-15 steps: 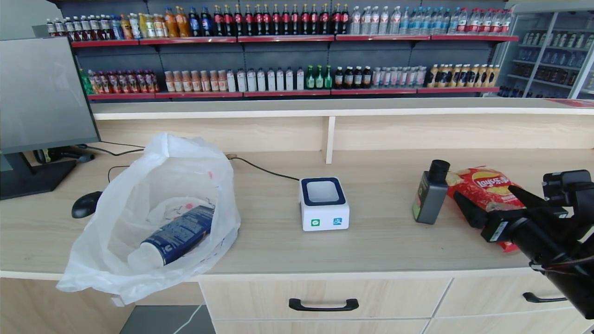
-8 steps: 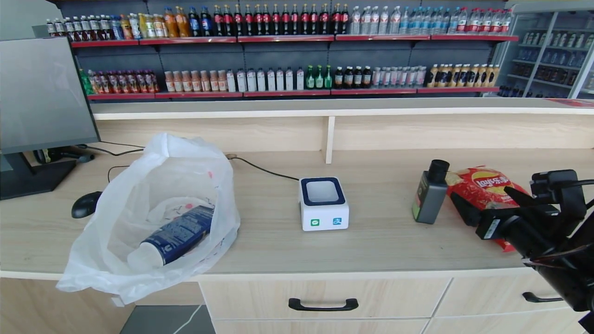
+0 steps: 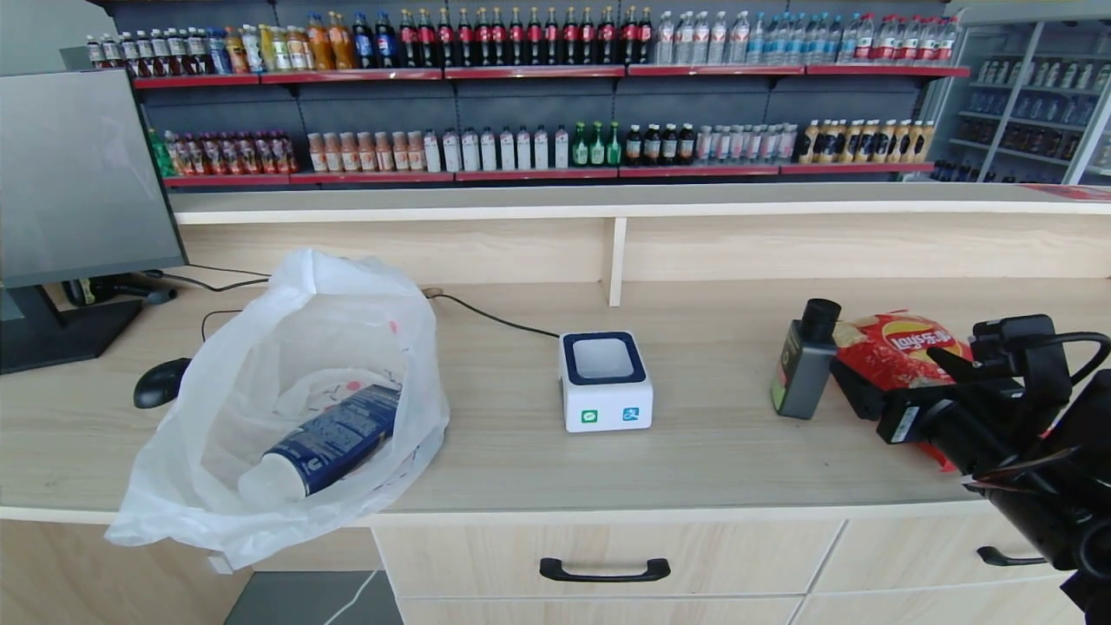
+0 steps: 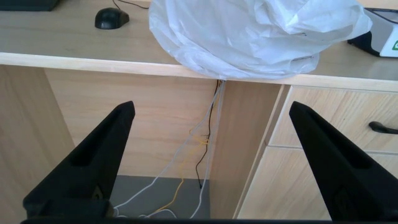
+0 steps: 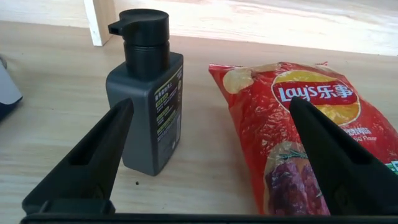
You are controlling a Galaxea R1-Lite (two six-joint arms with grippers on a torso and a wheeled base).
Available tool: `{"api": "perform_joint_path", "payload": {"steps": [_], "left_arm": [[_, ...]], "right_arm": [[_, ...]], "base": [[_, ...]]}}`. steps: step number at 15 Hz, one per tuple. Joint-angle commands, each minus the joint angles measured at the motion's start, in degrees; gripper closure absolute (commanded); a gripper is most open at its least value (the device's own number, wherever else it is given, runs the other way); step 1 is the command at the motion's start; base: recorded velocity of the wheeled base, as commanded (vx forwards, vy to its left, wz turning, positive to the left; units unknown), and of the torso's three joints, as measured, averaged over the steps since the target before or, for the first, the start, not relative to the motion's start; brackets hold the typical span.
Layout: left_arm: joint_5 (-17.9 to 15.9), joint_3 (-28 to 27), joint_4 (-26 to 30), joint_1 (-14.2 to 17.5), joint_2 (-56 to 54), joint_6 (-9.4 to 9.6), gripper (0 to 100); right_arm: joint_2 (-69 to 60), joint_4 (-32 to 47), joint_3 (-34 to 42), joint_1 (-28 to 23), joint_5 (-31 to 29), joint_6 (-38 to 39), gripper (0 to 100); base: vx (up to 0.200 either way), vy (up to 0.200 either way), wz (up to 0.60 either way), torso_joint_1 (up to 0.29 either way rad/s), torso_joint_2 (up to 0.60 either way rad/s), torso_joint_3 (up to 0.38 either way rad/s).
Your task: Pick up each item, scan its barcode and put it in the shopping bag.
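Red chip bag (image 3: 898, 343) by the counter edge (image 3: 694, 506) faces the wide-spread right claw (image 3: 887, 363) (left claw (image 4: 211, 109) equally wide).

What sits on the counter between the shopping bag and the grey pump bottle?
The white barcode scanner, apart from both the shopping bag and the grey pump bottle, in the head view.

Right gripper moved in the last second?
Yes. The right gripper has shifted toward the robot's left, nearer the standing grey bottle, which has stayed put.
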Motion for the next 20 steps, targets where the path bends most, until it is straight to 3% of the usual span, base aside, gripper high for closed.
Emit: {"api": "perform_joint_path", "payload": {"steps": [1, 10, 13, 20], "left_arm": [[0.00, 0.01, -0.01, 0.00, -0.02, -0.01, 0], [0.00, 0.01, -0.01, 0.00, -0.02, -0.01, 0], [0.00, 0.01, -0.01, 0.00, -0.02, -0.01, 0], [0.00, 0.01, -0.01, 0.00, -0.02, -0.01, 0]], "right_arm": [[0.67, -0.06, -0.07, 0.04, 0.02, -0.02, 0], [-0.04, -0.06, 0.02, -1.63, 0.11, -0.02, 0], [1.02, -0.06, -4.11, -4.27, 0.11, -0.46, 0], [3.22, -0.06, -2.62, -3.57, 2.66, -1.07, 0]], "base": [[0.000, 0.000, 0.00, 0.000, 0.00, 0.000], [0.000, 0.000, 0.00, 0.000, 0.00, 0.000], [0.000, 0.000, 0.00, 0.000, 0.00, 0.000], [0.000, 0.000, 0.00, 0.000, 0.00, 0.000]]}}
